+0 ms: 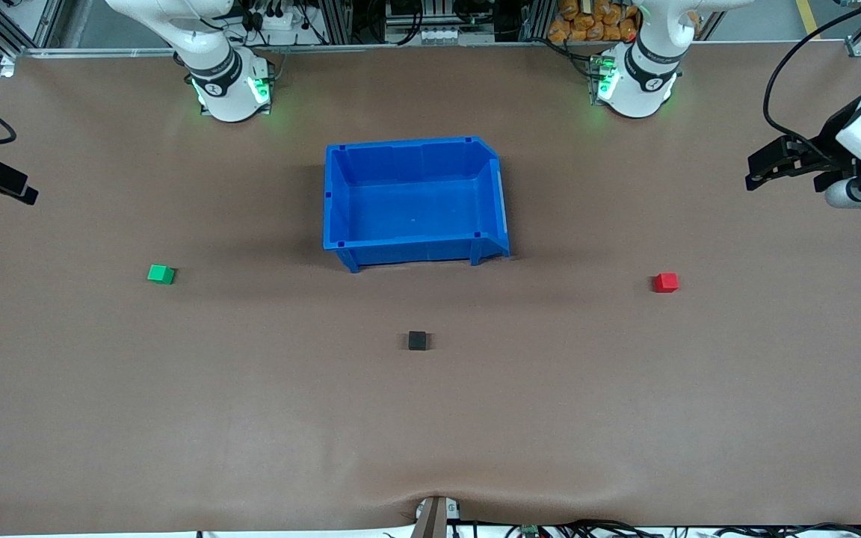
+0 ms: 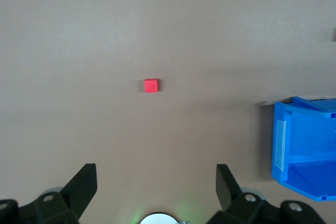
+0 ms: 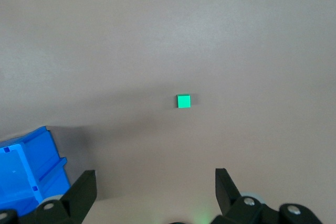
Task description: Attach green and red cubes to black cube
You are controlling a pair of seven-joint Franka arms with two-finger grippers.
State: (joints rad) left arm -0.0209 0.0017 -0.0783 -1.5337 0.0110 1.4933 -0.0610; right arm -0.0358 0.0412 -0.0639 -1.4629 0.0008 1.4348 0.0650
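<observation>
The black cube [image 1: 417,341] lies on the brown table, nearer to the front camera than the blue bin. The green cube [image 1: 161,274] [image 3: 184,100] rests toward the right arm's end, and the red cube [image 1: 666,282] [image 2: 151,85] toward the left arm's end. My left gripper [image 1: 753,173] [image 2: 156,182] hangs open, high over the table's left-arm end, with nothing between its fingers. My right gripper [image 1: 23,190] [image 3: 156,184] hangs open in the same way over the right-arm end, partly cut off by the front view's edge. All three cubes stand apart from each other and from both grippers.
A blue bin [image 1: 409,145] [image 2: 307,150] [image 3: 26,177] sits mid-table between the two arm bases and the black cube, with nothing in it. The arm bases [image 1: 229,82] [image 1: 636,78] stand at the table's edge farthest from the front camera. A small clamp [image 1: 436,515] sits at the nearest edge.
</observation>
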